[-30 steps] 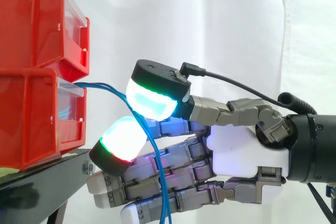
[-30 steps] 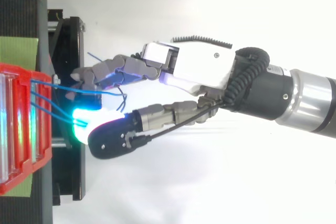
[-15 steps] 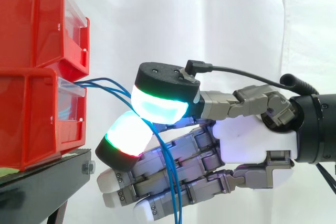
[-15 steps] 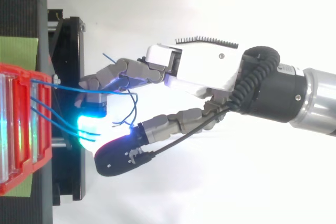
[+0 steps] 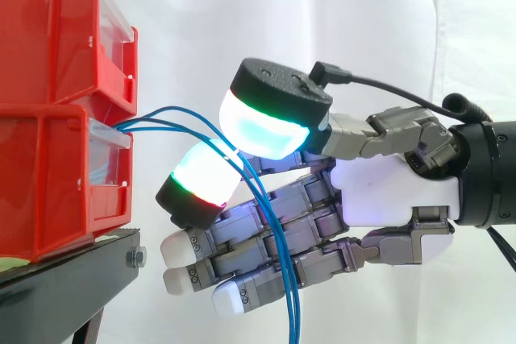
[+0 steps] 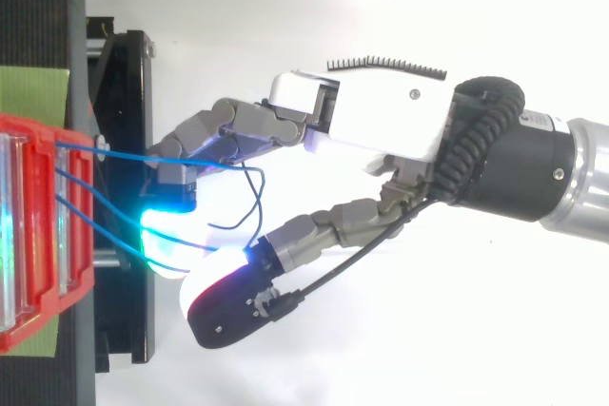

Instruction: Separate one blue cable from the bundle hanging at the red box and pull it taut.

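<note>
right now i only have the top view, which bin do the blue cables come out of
observer: The lower red bin, which sits under a second red bin. The blue cables leave its front.
operator: are they taut yet
observer: No. They arc out from the bin and curve down into the hand.
operator: where do the fingers hold them
observer: They don't hold them; the cables run loose between the upper glowing pad and the pad under it. Below that gap the cables hang loose in front of the other fingers.
</note>
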